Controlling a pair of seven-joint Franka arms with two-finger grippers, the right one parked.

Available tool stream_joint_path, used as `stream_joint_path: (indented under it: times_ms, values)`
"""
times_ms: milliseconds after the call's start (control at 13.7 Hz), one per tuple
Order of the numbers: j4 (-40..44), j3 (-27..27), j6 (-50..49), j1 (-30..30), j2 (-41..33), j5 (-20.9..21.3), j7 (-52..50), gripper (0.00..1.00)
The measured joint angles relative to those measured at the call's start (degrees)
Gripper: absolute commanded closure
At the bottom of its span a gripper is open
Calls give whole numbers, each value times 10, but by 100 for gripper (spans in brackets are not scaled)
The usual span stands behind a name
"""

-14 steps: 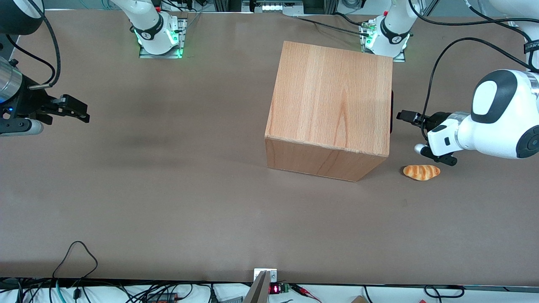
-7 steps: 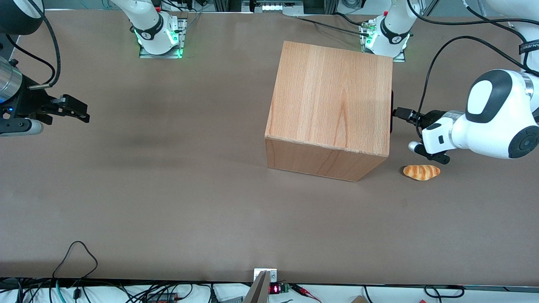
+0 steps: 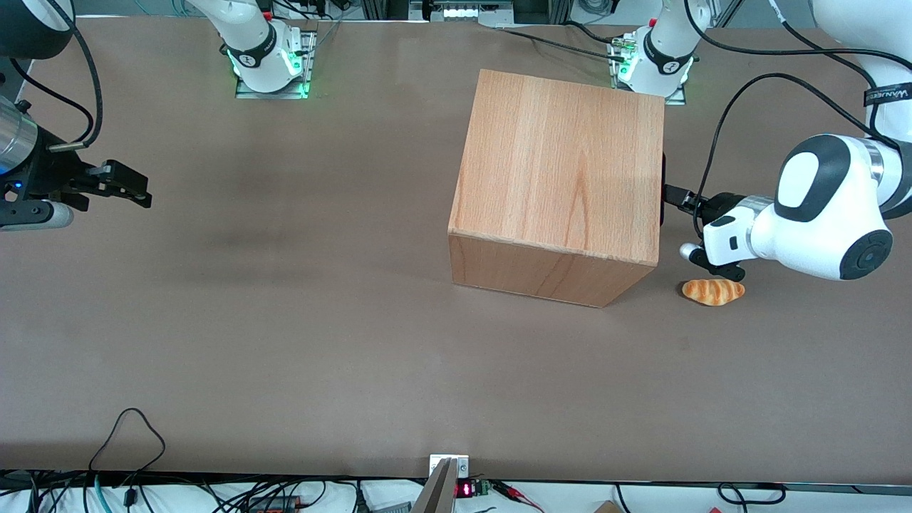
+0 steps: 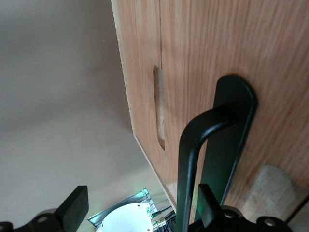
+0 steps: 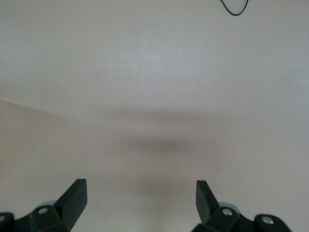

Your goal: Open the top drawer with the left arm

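Note:
The wooden cabinet [image 3: 563, 164] stands on the table with its front turned toward the working arm's end. From the front camera only the top drawer's black handle [image 3: 663, 189] shows, as a thin dark strip at the cabinet's edge; the drawer does not stick out. The white left arm [image 3: 819, 206] reaches in slanting steeply down, and its gripper [image 3: 675, 192] is at that handle. In the left wrist view the drawer's wood front [image 4: 260, 43] fills the right part of the frame and the black bar handle [image 4: 193, 159] runs between the open fingers [image 4: 75, 208], close to one of them. Nothing is clamped.
A small bread roll [image 3: 713, 291] lies on the table just below the left arm's wrist, nearer the front camera than the gripper. The two arm bases [image 3: 652, 60] stand at the table's back edge. Cables hang along the table's near edge.
The left arm has moved toward the cabinet front, carrying its open gripper from a short gap away up to the handle. The cabinet and the roll have stayed put.

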Motion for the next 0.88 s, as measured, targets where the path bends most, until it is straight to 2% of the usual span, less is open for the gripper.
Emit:
stream_joint_path:
  times_ms: [585, 878]
  values:
    - [-1, -2, 28, -1, 21, 0, 6, 0]
    - [1, -2, 36, 1, 20, 13, 6, 0]
